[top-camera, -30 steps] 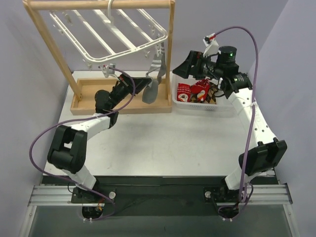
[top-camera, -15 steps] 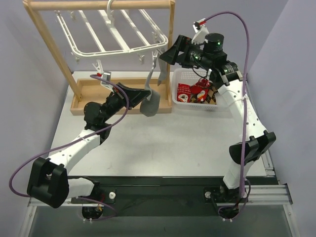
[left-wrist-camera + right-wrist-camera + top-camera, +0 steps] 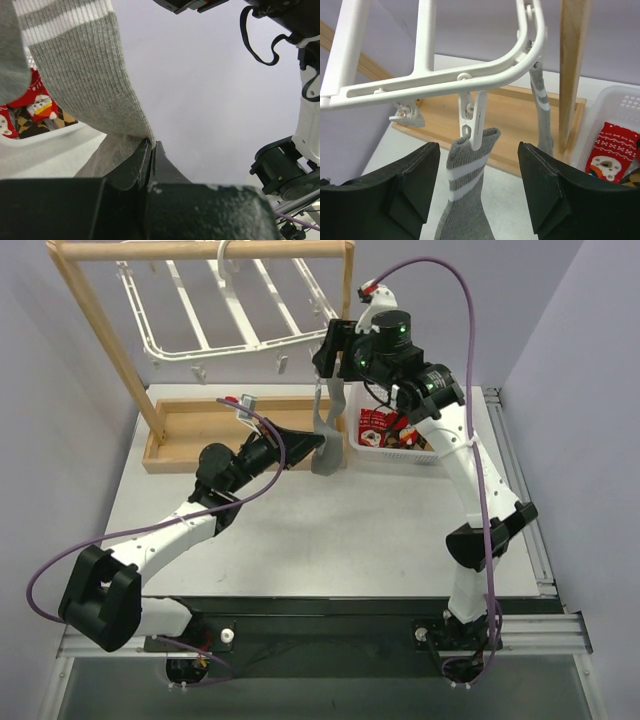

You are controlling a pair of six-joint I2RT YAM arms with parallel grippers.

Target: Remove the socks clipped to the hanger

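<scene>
The white hanger [image 3: 240,310] hangs from the wooden rack's top bar. Two grey socks with white stripes hang from clips at its right corner [image 3: 322,420]. My left gripper [image 3: 318,444] is shut on the lower part of one grey sock [image 3: 85,75], its jaws pressed together on the fabric [image 3: 150,146]. My right gripper [image 3: 328,352] is open at the hanger's corner. In the right wrist view its fingers [image 3: 415,185] stand either side of a grey sock [image 3: 467,200] held by a white clip [image 3: 472,117]. The second grey sock [image 3: 541,115] hangs behind.
A white basket [image 3: 400,456] right of the rack holds red socks [image 3: 385,428] and argyle ones. The wooden rack's right post [image 3: 346,340] stands close beside my right gripper; its tray [image 3: 200,420] lies below the hanger. Walls close in on the left and back.
My right arm has swung left from over the basket to the hanger's corner clip. My left arm has moved right, still holding the grey sock. The hanger has swung.
</scene>
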